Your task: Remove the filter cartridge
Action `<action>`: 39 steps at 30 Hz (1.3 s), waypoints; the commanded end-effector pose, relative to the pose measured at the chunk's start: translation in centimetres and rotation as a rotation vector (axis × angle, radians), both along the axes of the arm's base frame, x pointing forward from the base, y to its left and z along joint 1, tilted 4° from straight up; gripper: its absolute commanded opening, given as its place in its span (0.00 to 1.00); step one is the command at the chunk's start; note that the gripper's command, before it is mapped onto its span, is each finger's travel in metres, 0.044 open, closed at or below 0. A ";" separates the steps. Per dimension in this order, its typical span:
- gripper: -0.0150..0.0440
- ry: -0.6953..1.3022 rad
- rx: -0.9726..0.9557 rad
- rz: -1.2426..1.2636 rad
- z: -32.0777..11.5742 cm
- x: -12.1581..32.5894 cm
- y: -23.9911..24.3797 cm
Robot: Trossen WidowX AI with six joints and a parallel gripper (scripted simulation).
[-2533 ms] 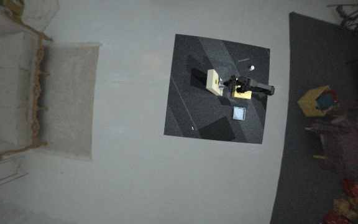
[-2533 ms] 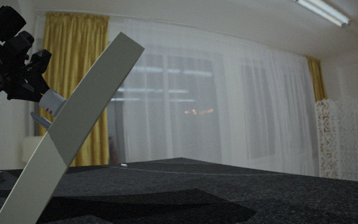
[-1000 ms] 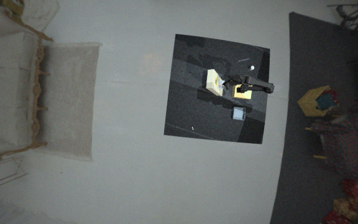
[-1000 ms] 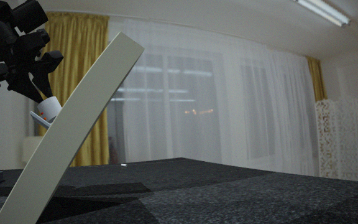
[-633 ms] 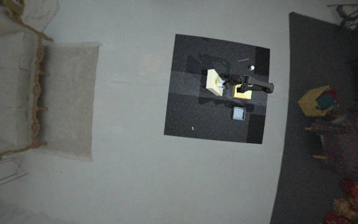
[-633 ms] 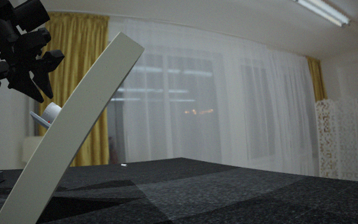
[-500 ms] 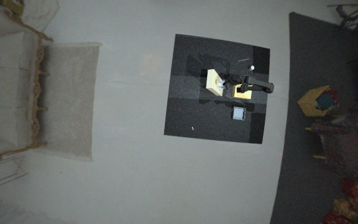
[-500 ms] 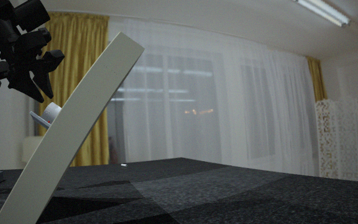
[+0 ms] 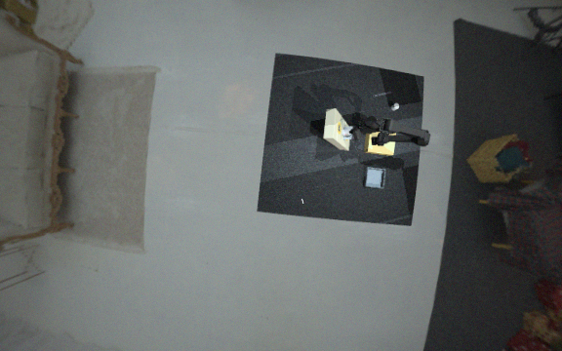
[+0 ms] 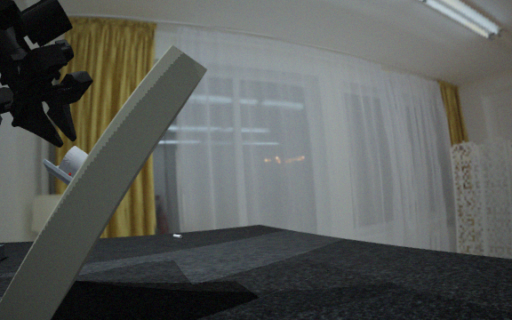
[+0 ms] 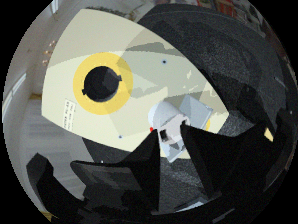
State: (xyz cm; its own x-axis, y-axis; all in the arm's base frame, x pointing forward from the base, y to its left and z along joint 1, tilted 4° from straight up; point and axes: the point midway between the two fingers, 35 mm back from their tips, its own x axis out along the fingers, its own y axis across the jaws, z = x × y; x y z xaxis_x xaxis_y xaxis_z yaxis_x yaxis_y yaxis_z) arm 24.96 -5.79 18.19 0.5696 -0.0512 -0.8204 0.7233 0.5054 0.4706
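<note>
Your round white cartridge (image 9: 347, 132) (image 10: 75, 160) (image 11: 167, 117) (two dark slots on its face) sits outside the cream panel's (image 9: 332, 122) (image 10: 118, 147) (image 11: 145, 90) yellow ring (image 9: 340, 127) (image 11: 78, 83); your jaws, slightly parted, grip nothing.

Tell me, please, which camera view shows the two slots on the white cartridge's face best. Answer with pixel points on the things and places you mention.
The wrist view: it looks onto the white cartridge (image 9: 346, 132) (image 10: 76, 159) (image 11: 168, 120)'s face, showing both dark slots. The exterior view shows only its side; in the top view it is too small for slots.
</note>
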 end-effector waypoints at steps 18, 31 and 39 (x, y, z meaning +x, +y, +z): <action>0.44 -0.014 -0.003 -0.001 0.2 0.2 -0.1; 0.53 -0.333 -0.070 -0.020 6.5 2.8 -1.0; 0.89 -0.296 -0.070 -0.019 13.0 2.7 -1.5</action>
